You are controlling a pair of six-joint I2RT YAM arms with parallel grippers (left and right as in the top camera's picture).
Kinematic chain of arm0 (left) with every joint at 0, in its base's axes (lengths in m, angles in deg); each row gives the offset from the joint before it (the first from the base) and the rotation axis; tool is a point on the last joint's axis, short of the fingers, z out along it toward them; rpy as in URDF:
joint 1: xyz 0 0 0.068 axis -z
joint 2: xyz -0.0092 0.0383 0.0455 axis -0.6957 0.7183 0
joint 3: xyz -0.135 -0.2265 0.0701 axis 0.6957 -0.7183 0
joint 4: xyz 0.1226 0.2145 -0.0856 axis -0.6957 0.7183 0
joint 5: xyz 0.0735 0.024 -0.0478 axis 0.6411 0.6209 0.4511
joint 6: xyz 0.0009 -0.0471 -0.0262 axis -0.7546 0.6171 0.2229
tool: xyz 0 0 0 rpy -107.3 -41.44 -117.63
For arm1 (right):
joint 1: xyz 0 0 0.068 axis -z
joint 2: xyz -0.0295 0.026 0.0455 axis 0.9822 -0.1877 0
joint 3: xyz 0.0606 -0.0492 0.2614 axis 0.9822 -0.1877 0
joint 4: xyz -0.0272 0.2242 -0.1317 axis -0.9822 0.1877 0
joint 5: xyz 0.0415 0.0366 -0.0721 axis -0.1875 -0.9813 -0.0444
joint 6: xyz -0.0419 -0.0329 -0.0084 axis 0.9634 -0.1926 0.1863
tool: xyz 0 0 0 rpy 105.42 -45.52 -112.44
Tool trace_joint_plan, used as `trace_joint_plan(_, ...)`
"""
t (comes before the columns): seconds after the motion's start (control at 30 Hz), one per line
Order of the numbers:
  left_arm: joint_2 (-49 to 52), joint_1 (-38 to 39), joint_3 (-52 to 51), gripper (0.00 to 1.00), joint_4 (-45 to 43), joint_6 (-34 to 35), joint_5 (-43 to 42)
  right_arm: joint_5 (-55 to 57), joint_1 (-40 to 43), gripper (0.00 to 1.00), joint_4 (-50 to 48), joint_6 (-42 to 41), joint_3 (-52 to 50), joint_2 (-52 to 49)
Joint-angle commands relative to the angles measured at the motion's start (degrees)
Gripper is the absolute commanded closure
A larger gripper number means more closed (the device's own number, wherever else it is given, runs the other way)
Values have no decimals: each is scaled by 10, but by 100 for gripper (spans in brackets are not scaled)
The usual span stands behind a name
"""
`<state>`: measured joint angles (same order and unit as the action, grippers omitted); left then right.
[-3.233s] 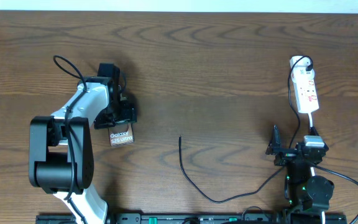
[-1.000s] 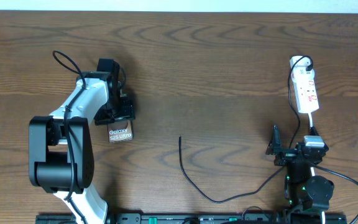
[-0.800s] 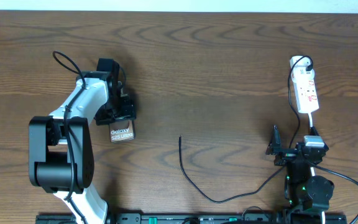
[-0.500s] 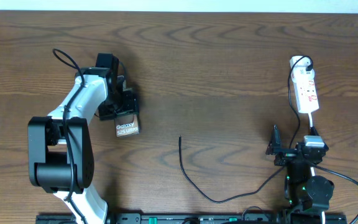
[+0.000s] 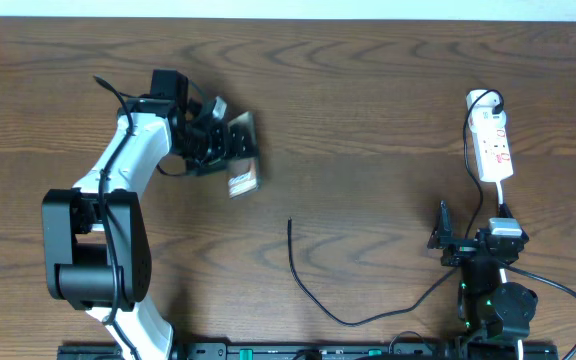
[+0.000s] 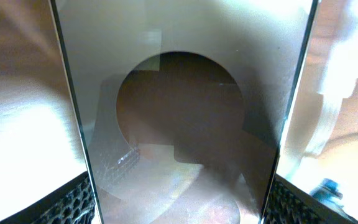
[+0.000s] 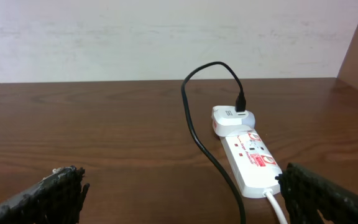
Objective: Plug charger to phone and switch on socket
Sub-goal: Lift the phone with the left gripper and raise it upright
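Near edge: right gripper (image 5: 458,240) parked, fingers spread wide, empty. Charger (image 5: 291,240) lies slack mid-table, tip free. Farther: left gripper (image 5: 211,150) clamps the phone (image 5: 243,183) across its width, tilted, probably to present its port. Socket (image 5: 491,145) far right, untouched.

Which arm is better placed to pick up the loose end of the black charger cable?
Right, most likely. The right gripper is open and empty, whereas the left gripper is clamped on the phone. The charger lies loose on the table between the two arms.
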<state>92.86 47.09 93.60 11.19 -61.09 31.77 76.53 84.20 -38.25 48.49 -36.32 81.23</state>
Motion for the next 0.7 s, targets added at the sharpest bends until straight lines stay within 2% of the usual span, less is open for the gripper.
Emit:
trace_joint_plan(0.0, -9, -1, 21, 92, -32, 42, -198, 5, 2, 1, 3, -6, 0, 3)
trace_joint_plan(0.2, -9, -1, 21, 93, -156, 232, -306, 5, 2, 1, 3, -6, 0, 3)
trace_joint_plan(0.37, -9, -1, 21, 92, -269, 447, -313, 4, 2, 1, 3, -6, 0, 3)
trace_joint_plan(0.67, -9, -1, 21, 93, -428, 698, -344, 5, 2, 1, 3, -6, 0, 3)
